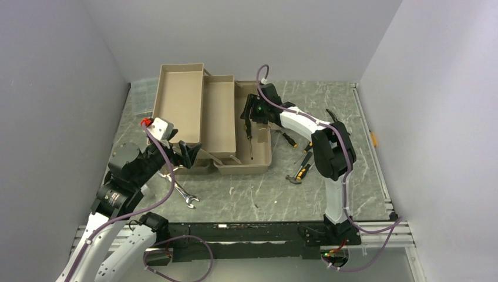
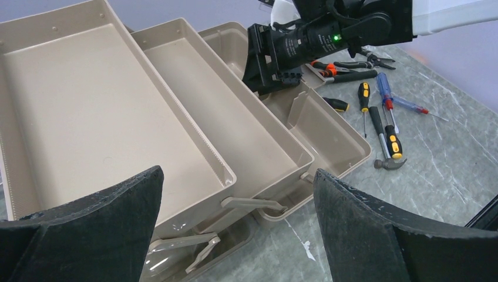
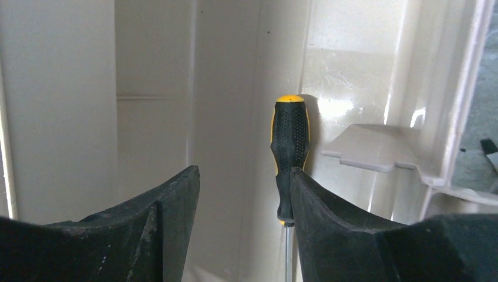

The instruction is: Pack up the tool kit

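Observation:
The tan toolbox stands open, its two trays folded out to the left. My right gripper hangs over the box's bottom compartment, jaws open. A black-and-yellow screwdriver lies in that compartment beside the right finger and well apart from the left one; the same screwdriver shows from above. My left gripper is wide open and holds nothing, high up at the box's front left corner. A steel wrench lies on the table near the left arm.
Right of the box lie a hammer, several screwdrivers and pliers. A clear organiser box sits at the back left. Grey walls close in on both sides of the marbled table.

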Controlling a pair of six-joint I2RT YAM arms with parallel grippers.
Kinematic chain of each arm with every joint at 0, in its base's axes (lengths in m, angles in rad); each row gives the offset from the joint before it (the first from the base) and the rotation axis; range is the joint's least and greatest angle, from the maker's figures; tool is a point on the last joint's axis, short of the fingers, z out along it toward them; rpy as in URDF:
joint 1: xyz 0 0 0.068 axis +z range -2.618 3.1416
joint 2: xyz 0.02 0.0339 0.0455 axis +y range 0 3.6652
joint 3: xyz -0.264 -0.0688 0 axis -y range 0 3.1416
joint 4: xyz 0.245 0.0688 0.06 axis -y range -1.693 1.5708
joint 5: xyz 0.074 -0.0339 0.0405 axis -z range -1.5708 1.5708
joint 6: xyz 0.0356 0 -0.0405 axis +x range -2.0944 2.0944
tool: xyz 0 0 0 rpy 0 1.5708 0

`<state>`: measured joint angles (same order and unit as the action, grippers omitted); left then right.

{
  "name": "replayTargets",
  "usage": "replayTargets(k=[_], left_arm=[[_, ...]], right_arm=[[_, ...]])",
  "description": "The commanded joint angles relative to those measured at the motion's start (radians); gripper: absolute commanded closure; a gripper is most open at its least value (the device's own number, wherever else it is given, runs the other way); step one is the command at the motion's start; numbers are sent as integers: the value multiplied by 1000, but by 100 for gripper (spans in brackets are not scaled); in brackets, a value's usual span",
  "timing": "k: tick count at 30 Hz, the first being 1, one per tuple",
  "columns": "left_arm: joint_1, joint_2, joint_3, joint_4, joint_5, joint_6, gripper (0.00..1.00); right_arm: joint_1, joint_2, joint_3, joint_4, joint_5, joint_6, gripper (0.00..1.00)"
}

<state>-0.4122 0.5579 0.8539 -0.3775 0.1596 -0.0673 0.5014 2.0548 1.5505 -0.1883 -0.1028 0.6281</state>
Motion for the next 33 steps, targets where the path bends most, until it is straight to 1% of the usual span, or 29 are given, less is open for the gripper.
replayTargets(k=[1, 4, 6, 9, 12, 17, 21, 26, 33], left_arm=[[-2, -2, 2, 43, -7, 10, 1], [-2, 0, 2, 43, -4, 11, 1], [-2, -2, 2, 44, -1, 9, 1], [-2, -2, 2, 44, 2, 8, 1], [-2, -4, 2, 42, -1, 9, 1], [-2, -4, 2, 46, 4, 7, 1], [-2, 0, 4, 44, 9, 6, 1], [-2, 2, 3, 46, 15, 6, 1], [-2, 5, 4, 44, 15, 6, 1]], right_arm=[[-1, -104, 48, -50, 49, -23, 39], [-3, -188, 25, -80, 73, -61, 40], [-13, -253, -1, -98, 82, -96, 43], [-43, -366, -57, -108, 27, -169, 44], [-79, -472, -132, -132, 29, -227, 45], [-192, -621, -289, -145, -45, -284, 45], [-244, -695, -428, -140, -21, -323, 45], [-262, -681, -544, -97, -12, -338, 46], [-262, -520, -565, -29, -32, -347, 46]])
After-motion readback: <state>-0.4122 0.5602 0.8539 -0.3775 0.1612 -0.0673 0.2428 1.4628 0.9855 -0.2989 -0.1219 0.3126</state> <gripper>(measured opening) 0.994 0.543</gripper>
